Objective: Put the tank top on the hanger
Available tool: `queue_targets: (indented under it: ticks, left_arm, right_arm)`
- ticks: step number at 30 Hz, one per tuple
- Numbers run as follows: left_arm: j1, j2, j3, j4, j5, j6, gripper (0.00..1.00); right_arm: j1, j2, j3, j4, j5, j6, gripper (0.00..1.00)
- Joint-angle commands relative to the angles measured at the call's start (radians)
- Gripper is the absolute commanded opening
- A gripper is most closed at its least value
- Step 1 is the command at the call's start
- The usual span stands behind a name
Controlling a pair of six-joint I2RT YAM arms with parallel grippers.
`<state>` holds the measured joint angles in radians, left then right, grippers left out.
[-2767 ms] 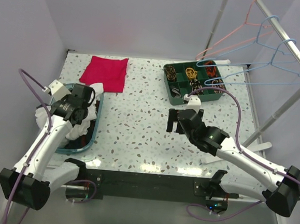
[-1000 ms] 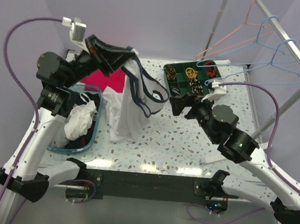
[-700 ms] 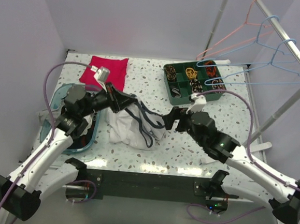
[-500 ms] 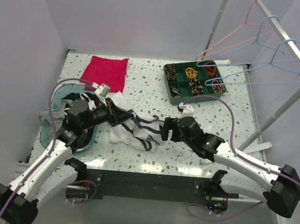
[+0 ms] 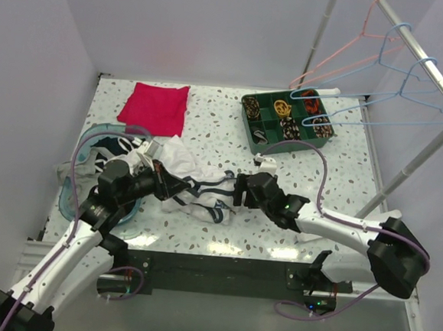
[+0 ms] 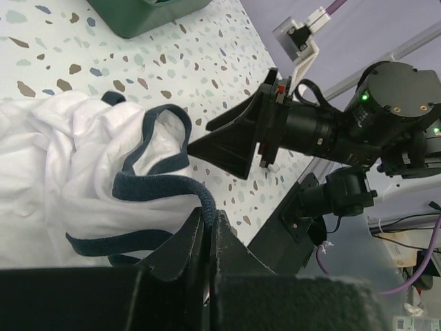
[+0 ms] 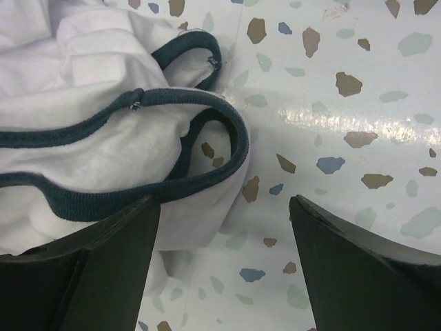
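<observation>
Far left on the terrazzo table (image 5: 209, 126): folded red cloth (image 5: 154, 108). Far right: green compartment tray (image 5: 284, 124) of small items. Left edge: teal bin (image 5: 81, 143) holding white and dark garments. The rack rail (image 5: 421, 62) at right carries a pink wire hanger (image 5: 333, 63) and the light-blue wire hanger (image 5: 379, 107), with a second blue one beside it. All hang above the tray, well apart from both arms.

The tank top (image 5: 197, 180) lies crumpled on the table just right of the bin, between the two grippers, with navy trim loops on top. No chest graphic is visible.

Left gripper (image 5: 175, 186): jaws pinched tight on a navy trim band at the shirt's near-left side.

Right gripper (image 5: 237, 191): jaws spread wide and holding nothing. It sits low at the shirt's right edge, with a trim loop lying between the fingertips (image 7: 103, 269). Whether they touch the cloth I cannot tell.
</observation>
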<state>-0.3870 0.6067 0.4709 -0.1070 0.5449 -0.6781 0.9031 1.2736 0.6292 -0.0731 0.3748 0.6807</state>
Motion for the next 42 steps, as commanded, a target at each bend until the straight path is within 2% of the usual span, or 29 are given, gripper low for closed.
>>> queue_targets:
  ticks: [1, 6, 14, 16, 17, 18, 21, 25, 29, 31, 33, 35, 37, 42]
  left_arm:
    - [-0.003, -0.015, 0.009, -0.051, -0.006, 0.020, 0.00]
    - [-0.003, -0.015, 0.006, -0.059, -0.007, 0.026, 0.00]
    - [-0.003, -0.019, 0.052, -0.086, 0.001, 0.043, 0.00]
    - [-0.003, -0.022, 0.061, -0.097, -0.002, 0.049, 0.00]
    - [-0.003, -0.024, 0.074, -0.109, -0.005, 0.061, 0.00]
    - [-0.003, -0.025, 0.083, -0.117, -0.006, 0.069, 0.00]
    - [-0.003, -0.025, 0.181, -0.174, -0.051, 0.126, 0.00]
    - [-0.001, 0.005, 0.369, -0.171, -0.129, 0.192, 0.00]
    - [-0.001, 0.067, 0.625, -0.070, -0.198, 0.259, 0.00]
    - [-0.001, 0.116, 0.710, -0.014, -0.229, 0.284, 0.00]
    - [-0.001, 0.197, 0.866, 0.027, -0.241, 0.321, 0.00]
    - [-0.001, 0.261, 1.030, 0.050, -0.214, 0.353, 0.00]
    - [-0.001, 0.346, 1.121, 0.075, -0.201, 0.364, 0.00]
    - [-0.001, 0.547, 1.452, 0.090, -0.160, 0.382, 0.00]
  right_arm:
    - [0.005, -0.080, 0.009, 0.084, 0.067, 0.023, 0.80]
    - [0.003, -0.129, 0.017, 0.035, 0.102, 0.028, 0.79]
    - [0.002, 0.108, 0.047, 0.142, 0.095, 0.022, 0.75]
    - [0.002, 0.147, 0.090, 0.145, 0.096, 0.013, 0.69]
    - [0.002, 0.165, 0.105, 0.138, 0.102, 0.005, 0.63]
    - [0.003, 0.164, 0.124, 0.127, 0.122, -0.004, 0.38]
    - [0.003, 0.104, 0.228, 0.020, 0.159, -0.050, 0.00]
    - [0.010, -0.034, 0.438, -0.103, 0.176, -0.160, 0.00]
    - [0.013, -0.126, 0.633, -0.143, 0.167, -0.240, 0.00]
    - [0.013, -0.125, 0.773, -0.166, 0.165, -0.303, 0.00]
    - [0.013, -0.112, 0.861, -0.165, 0.196, -0.342, 0.00]
    - [0.013, -0.085, 0.996, -0.168, 0.216, -0.412, 0.00]
    - [0.014, -0.053, 1.126, -0.169, 0.223, -0.470, 0.00]
    - [0.013, 0.013, 1.349, -0.159, 0.236, -0.555, 0.00]
